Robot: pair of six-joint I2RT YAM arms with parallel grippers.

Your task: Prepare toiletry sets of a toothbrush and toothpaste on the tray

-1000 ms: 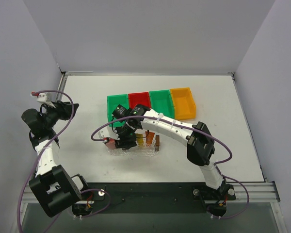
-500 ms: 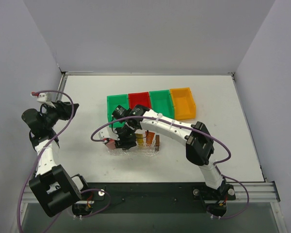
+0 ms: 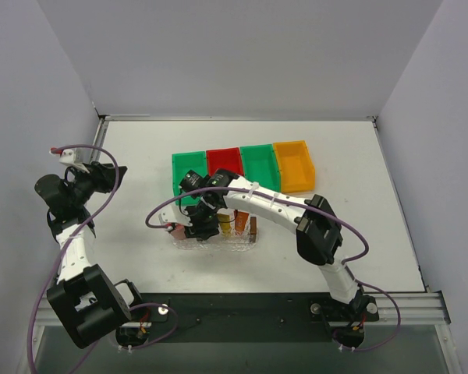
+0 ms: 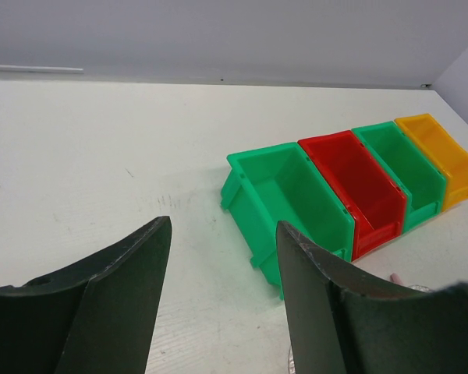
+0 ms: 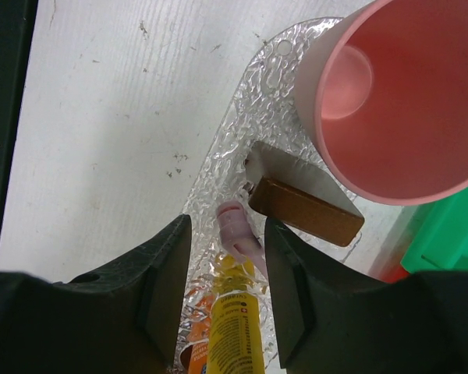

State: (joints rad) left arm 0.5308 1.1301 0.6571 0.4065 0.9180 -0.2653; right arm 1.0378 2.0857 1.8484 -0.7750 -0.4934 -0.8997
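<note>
On the counter (image 3: 359,234), overhead view: the tray (image 3: 218,243) sits just in front of a row of four bins (image 3: 259,161), green, red, green, orange. Reaching in from the right, the right end effector (image 3: 196,227) hangs over the tray's left part; its jaw state cannot be read from this view. Well apart, the left end effector (image 3: 103,176) is at the counter's left edge.

Left wrist view: the fingers (image 4: 125,288) stand wide apart with nothing between them. Bare counter and the bins lie beyond.

Right wrist view: the fingers (image 5: 168,280) are part open and straddle the toothbrush (image 5: 238,232) tip and a yellow toothpaste tube (image 5: 235,335). No contact is visible and nothing is gripped. An orange toothpaste tube (image 5: 196,354) lies just beside the yellow one, near the left finger. All three lie in the tray by its brown handle block (image 5: 304,212). A pink cup (image 5: 390,101) stands upright on a clear textured mat (image 5: 242,132), just beyond the block.
</note>
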